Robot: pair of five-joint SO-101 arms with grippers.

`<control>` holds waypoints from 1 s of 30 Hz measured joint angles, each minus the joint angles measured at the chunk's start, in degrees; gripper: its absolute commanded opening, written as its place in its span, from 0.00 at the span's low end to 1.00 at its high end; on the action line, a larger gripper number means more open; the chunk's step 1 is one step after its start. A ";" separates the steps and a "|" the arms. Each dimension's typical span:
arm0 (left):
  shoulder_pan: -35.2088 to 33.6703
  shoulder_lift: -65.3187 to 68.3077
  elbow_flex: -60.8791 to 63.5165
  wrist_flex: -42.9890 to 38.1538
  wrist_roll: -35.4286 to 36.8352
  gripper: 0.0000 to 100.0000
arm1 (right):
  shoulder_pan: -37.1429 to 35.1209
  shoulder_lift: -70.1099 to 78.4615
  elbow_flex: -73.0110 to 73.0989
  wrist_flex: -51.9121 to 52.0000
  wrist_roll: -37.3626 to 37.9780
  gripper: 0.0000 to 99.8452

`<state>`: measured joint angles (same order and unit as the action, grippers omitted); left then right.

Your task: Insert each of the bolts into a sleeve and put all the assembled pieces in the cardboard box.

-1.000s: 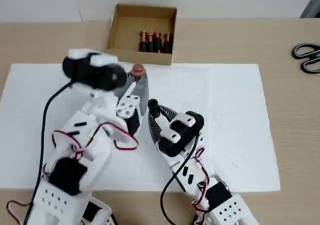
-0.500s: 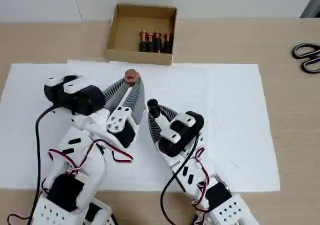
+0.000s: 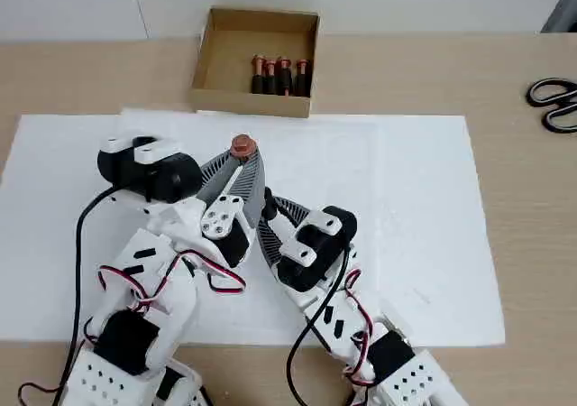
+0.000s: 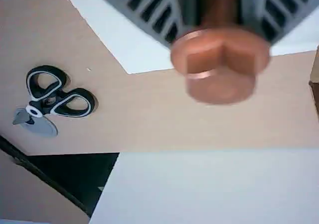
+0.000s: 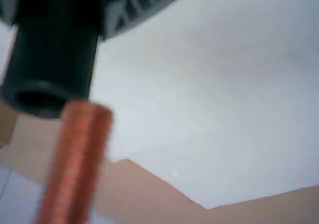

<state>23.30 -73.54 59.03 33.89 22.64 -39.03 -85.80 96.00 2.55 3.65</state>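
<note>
White paper [image 3: 406, 198] covers the wooden counter [image 3: 505, 72] under both arms. Left tool [image 3: 241, 156] is clamped narrow on a copper bolt [image 3: 241, 144] just under its hexagonal head, which the left wrist view shows close up, with the shank running back between the fingers. Right tool [image 3: 270, 210] grips a black sleeve [image 5: 50, 55] with its open mouth toward that shank. In the right wrist view the threaded shank lies just beside the sleeve's mouth. It crosses the rim rather than entering it, so the two look close but not mated; whether they touch I cannot tell.

The step in hand, I judge, is lining bolt up with sleeve for a fifth pair. The next move calls for bringing the shank's tip onto the bore's axis, then pushing straight along it; a slant would likely catch the thread on the rim.

Beyond the tools, the cardboard box [image 3: 206, 63] holds four assembled pieces [image 3: 279, 75] in a row. Black-handled scissors [image 3: 553, 104] lie well apart near the counter's edge.
</note>
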 measured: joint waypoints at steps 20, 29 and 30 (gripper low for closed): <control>-1.23 0.00 2.29 -2.55 0.00 0.01 | -1.49 0.00 0.00 0.00 0.00 0.00; -1.32 -0.18 2.37 -2.55 0.00 0.01 | -1.67 -0.26 0.00 0.00 0.00 0.00; -1.32 -0.18 2.37 -2.55 0.00 0.01 | -2.02 -0.26 0.00 0.00 0.00 0.00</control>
<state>21.98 -73.71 61.41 31.34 22.64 -41.05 -86.07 96.00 2.55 3.65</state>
